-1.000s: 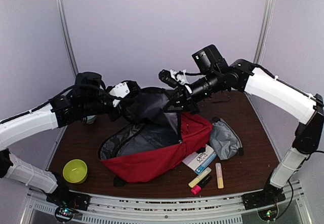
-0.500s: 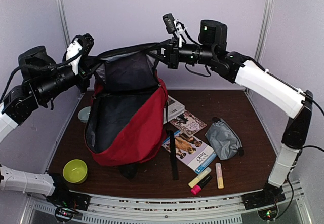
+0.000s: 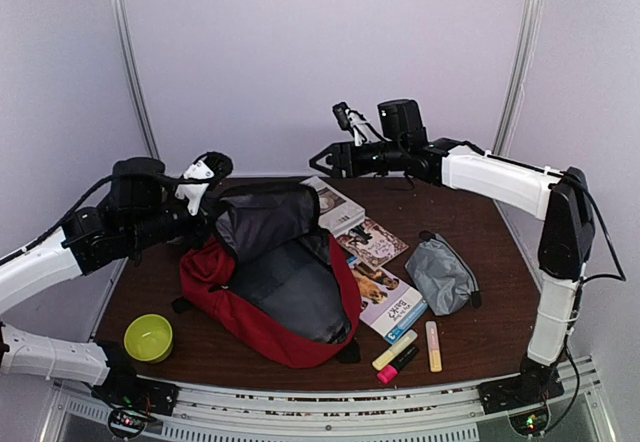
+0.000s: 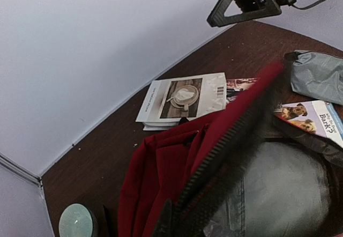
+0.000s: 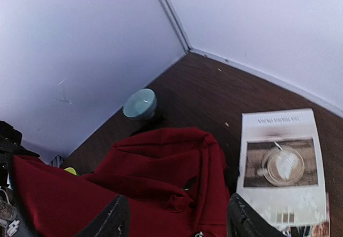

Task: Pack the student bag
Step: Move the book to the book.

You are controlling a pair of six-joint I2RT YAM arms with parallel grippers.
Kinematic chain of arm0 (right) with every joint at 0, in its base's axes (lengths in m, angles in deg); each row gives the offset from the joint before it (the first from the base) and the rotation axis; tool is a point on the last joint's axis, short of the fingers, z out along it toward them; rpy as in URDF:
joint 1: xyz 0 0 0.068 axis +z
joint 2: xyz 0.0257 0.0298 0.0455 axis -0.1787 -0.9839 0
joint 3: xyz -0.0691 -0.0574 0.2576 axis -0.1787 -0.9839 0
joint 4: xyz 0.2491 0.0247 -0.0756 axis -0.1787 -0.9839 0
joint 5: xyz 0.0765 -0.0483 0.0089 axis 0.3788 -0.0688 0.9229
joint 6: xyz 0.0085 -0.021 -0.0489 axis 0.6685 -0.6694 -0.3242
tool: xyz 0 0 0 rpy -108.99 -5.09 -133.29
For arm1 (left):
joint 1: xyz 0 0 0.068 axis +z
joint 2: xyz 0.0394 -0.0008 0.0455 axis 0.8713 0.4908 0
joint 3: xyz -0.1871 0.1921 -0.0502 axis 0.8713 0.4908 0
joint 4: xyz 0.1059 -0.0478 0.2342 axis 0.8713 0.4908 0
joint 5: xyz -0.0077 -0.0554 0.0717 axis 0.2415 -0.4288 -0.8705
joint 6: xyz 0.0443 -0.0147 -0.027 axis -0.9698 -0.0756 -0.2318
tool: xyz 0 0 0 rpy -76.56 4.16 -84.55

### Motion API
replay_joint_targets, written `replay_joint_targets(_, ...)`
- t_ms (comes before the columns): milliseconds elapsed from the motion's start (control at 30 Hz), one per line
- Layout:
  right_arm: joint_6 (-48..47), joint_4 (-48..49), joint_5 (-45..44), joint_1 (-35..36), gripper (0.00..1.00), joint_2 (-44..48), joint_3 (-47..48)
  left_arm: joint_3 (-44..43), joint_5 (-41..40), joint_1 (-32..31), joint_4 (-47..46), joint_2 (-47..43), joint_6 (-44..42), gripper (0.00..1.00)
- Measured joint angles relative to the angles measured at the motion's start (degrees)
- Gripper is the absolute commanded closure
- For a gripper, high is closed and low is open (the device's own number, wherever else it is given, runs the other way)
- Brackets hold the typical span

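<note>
Far left, at the near edge of the table [image 3: 480, 212]: a lime-green bowl [image 3: 148, 338], well apart from the rest. Farther back on that side, a pale teal bowl [image 5: 140, 104], near the red fabric.

Next along, the left hand [image 3: 210, 180], clamped shut on the upper rim of the student bag [image 3: 262, 314], propping the dark flap up with the mouth gaping upward. Bag on the table, centre-left, long axis slanting from that gripped rim at back left down toward the near centre. Grey lining on show; nothing to be made out inside.

Just right of the raised flap, the right hand [image 3: 322, 159], fingers spread wide and empty, hanging above the back of the table. Directly below it, a white book [image 3: 330, 202] with a coffee cup on the cover, just beside the bag's far edge.

Then a magazine [image 3: 375, 242], a dog book [image 3: 385, 302] touching the bag's right side, highlighters [image 3: 395, 349] in front, and a grey pouch [image 3: 440, 274] farthest right.

By the look of it, packing hardly begun. Bag mouth down and to the left of the open right hand, on its near side. Left hand already on the bag, right hand nearer the loose things. Probably a drop onto the white book, then a short carry leftward into the opening.
</note>
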Motion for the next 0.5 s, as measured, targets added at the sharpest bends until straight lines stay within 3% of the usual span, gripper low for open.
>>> replay_joint_targets(267, 1.25, -13.57, -13.35, -5.57, 0.39, 10.88, -12.02, 3.58, 0.26, 0.02, -3.19, 0.31, 6.29, 1.00)
replay_joint_targets(500, 0.72, -23.52, -19.54, -3.54, 0.33, 13.46, -24.11, 5.81, 0.22, 0.00, -4.20, -1.60, 9.09, 1.00)
